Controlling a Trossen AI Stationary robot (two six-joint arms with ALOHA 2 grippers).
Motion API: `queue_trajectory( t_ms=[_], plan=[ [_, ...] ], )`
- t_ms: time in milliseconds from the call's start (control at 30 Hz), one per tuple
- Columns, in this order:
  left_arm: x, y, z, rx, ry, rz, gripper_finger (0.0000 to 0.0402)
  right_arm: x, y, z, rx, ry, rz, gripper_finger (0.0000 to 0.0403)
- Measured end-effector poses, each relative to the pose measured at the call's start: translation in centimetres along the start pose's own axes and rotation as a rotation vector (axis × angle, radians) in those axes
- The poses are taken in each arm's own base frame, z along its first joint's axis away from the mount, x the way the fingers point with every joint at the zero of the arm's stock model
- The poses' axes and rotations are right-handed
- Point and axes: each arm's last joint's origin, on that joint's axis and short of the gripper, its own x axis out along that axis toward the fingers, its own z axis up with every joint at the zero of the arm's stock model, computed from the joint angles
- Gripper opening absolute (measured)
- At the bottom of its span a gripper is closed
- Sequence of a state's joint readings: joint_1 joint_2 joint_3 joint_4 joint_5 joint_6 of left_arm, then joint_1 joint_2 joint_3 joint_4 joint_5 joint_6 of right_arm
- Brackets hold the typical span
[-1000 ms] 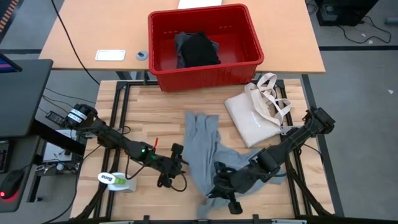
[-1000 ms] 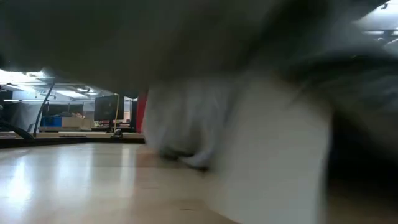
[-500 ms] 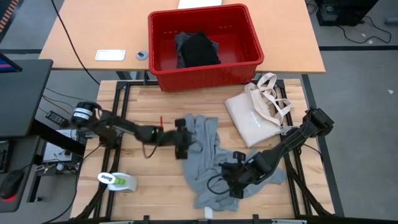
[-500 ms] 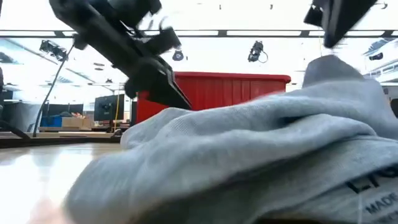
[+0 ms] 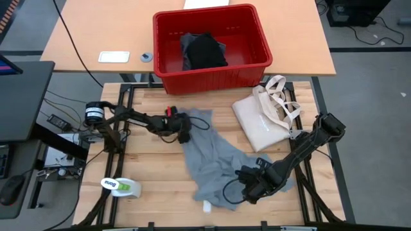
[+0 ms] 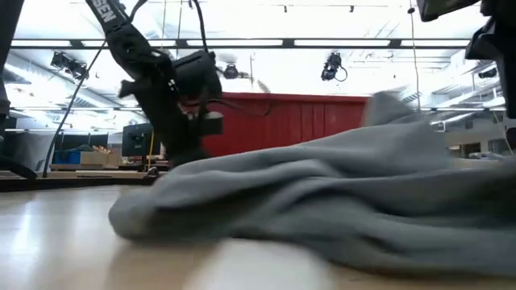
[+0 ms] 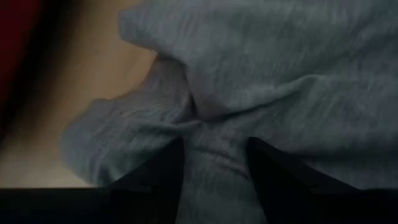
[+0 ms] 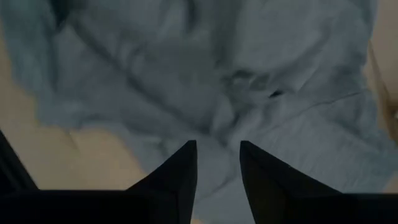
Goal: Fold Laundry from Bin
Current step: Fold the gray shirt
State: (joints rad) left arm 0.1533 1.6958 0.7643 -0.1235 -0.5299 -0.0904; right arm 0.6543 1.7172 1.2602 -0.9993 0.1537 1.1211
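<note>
A grey T-shirt [image 5: 215,163] lies spread in a rumpled diagonal across my surface [image 5: 141,176], no longer the narrow bunched strip it was a second ago. My left hand [image 5: 182,128], which waited low near the front edge then, has swung up to the shirt's far end, close to the red bin [image 5: 210,45], and has its fingers [image 7: 155,180] part open over the cloth; the left wrist view shows fabric beneath them. My right hand [image 5: 255,185] has slid rightward along the near edge and sits over the shirt's lower hem. Its fingers [image 8: 180,171], shut tight a moment ago, now stand narrowly apart over the cloth, and I judge they have just let go.

A black garment [image 5: 204,51] is still heaped in the bin. A cream tote [image 5: 264,119] rests beside the shirt on the right, just apart from it, and a tape dispenser [image 5: 122,187] stands at the front left.

The pull has opened the shirt out but not flattened it; folds still ridge its middle in the low view. I judge smoothing comes before any fold, with the bin's load untouched.
</note>
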Motion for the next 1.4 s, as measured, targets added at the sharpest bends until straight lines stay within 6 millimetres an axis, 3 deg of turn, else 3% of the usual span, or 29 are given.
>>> queue_trajectory(
  t_ms=[100,200,367,500,600,800,867,967,1133,1267,1400],
  plan=[
    [-1.4,0.4,-1.5,0.018,0.104,0.162,0.0187,-0.1,0.1,-0.3,0.027,-0.034,-0.021,0.0129],
    [-4.1,0.5,-2.7,0.020,0.125,0.315,0.0187,-0.1,0.1,-0.7,0.037,-0.053,-0.045,0.0129],
    [-9.4,0.6,-3.5,-0.034,-0.071,0.485,0.0187,-0.1,-0.4,-0.6,0.055,-0.071,-0.098,0.0129],
    [-12.9,-0.5,-3.1,-0.020,-0.263,0.420,0.0187,-0.1,-0.5,-0.1,0.059,-0.122,-0.108,0.0129],
    [-14.3,-2.0,-2.7,0.044,-0.286,0.186,0.0187,-0.1,0.1,0.3,0.015,-0.191,-0.066,0.0129],
    [-15.5,-6.7,-2.3,0.171,-0.236,-0.593,0.0187,-0.4,3.1,1.4,-0.166,-0.360,0.168,0.0129],
    [-15.8,-8.5,-2.5,0.204,-0.254,-0.705,0.0187,-0.1,3.9,1.5,-0.209,-0.390,0.215,0.0129],
    [-15.6,-11.1,-3.1,0.239,-0.281,-0.750,0.0187,0.2,4.2,1.6,-0.221,-0.389,0.230,0.0129],
    [-13.0,-14.1,-4.0,0.256,-0.273,-0.711,0.0187,1.2,4.4,1.7,-0.215,-0.411,0.182,0.0129],
    [-11.6,-14.3,-3.8,0.320,-0.267,-0.609,0.0187,3.5,6.2,2.7,-0.308,-0.480,0.230,0.0129],
    [-12.1,-13.3,-2.3,0.316,-0.258,-0.575,0.0187,5.9,6.8,4.2,-0.332,-0.559,0.206,0.0129]
  ],
)
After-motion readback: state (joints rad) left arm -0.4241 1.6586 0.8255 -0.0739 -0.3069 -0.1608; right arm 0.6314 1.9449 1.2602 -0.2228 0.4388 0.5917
